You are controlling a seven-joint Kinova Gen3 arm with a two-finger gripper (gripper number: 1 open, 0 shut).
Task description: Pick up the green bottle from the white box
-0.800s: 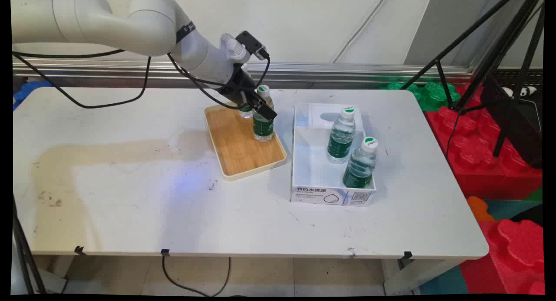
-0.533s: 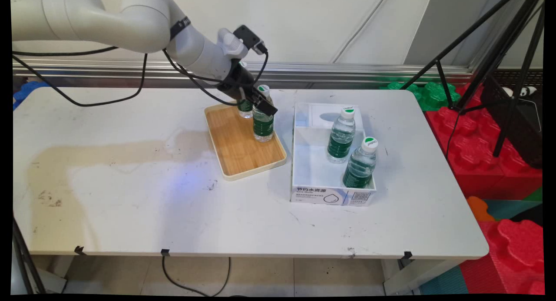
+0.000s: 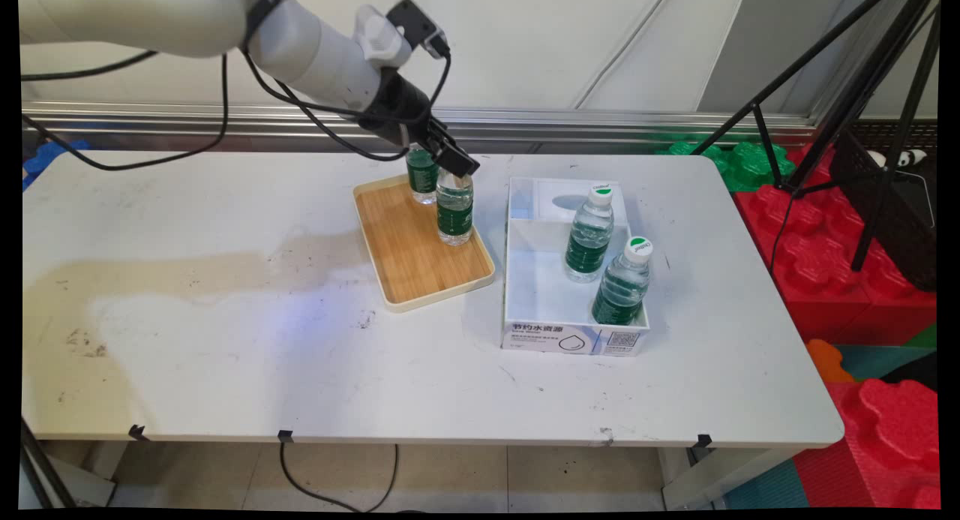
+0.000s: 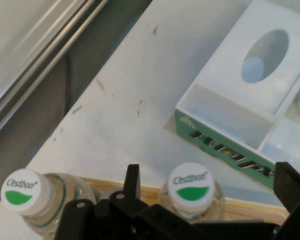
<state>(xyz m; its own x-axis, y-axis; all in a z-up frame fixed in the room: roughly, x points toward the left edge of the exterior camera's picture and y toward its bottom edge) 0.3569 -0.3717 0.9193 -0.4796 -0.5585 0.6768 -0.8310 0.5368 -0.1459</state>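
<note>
While the jaws stand open, one finger on each side of a bottle cap [image 4: 190, 182] and above it, the gripper [image 3: 448, 158] holds nothing and hovers just over the nearer bottle [image 3: 454, 211]. This bottle stands upright on the wooden tray [image 3: 415, 263], near the tray's far right corner. A second bottle [image 3: 422, 176] stands just behind it, at the tray's far edge. To the right of the tray, the white box [image 3: 544, 302] carries two more bottles [image 3: 589, 235], both of them upright. The risk, I think, is a sideways move at this height: a finger could strike the cap and tip the bottle against its close neighbour.
</note>
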